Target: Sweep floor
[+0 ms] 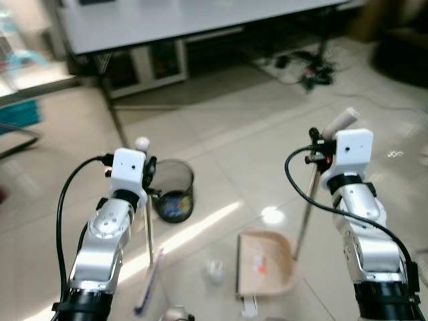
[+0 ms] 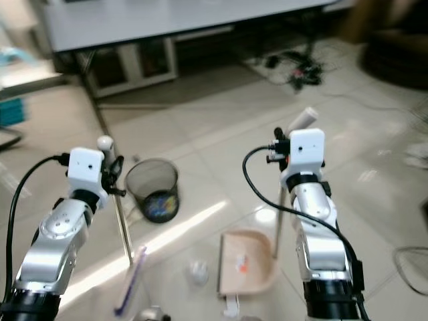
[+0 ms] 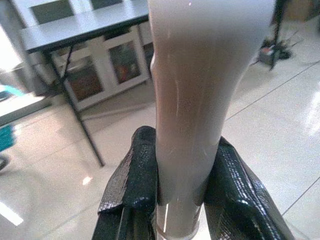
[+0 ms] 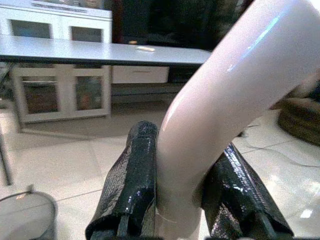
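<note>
While sweeping: both my tools are in hand, work looks partway done.
Left fingers (image 3: pixel 142 185): clamped tight on the broom handle (image 3: pixel 192 100), pads on both sides of the pale shaft; left gripper (image 1: pixel 148 175) holds it near its top, shaft running down to the purple broom head (image 1: pixel 148 284) on the floor.
Right fingers (image 4: pixel 135 185): closed around the dustpan handle (image 4: pixel 225 100) just below its bend; right gripper (image 1: pixel 317 148) up high, pole slanting down to the dustpan (image 1: pixel 267 264).
Done: a few small scraps, one orange, already lie inside the pan.
Left to do: white crumpled scrap (image 1: pixel 215 269) sits on the floor between broom head and pan's open side; another white bit just beside the pan's near edge; then, I judge, emptying the pan into the bin.
Bin: black mesh wastebasket (image 1: pixel 174 190), upright, some rubbish inside, just beyond the broom.
Floor (image 1: pixel 221 134): glossy pale tiles, glare streak across the middle.
Room: grey table (image 1: pixel 167 23) beyond, white cabinets under it, tangle of cables (image 1: pixel 307 67) on the floor.
</note>
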